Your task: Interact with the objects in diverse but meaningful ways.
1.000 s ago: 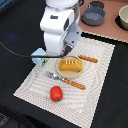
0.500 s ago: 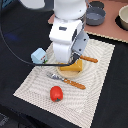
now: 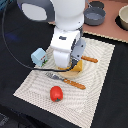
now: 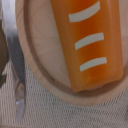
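Both pictures are soft and low in detail. In the exterior view the light is even and fairly bright, with a gentle sheen on the white robot arm housing [image 3: 67, 30] and on the round red tomato [image 3: 56, 93], which casts a faint shadow on the pale woven mat [image 3: 100, 75]. The dark worktop [image 3: 15, 35] swallows detail. The wrist view is dimmer and warmer, blurred all over: the orange-yellow bread loaf [image 4: 92, 40] has smeared edges, and the grey metal blade [image 4: 17, 65] shows a dull glare.

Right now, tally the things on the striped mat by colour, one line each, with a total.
Red: 1, tomato
Orange: 1, bread loaf
Pale blue: 1, carton
Tan: 1, plate
Wooden-handled: 2, fork, knife
Total: 6
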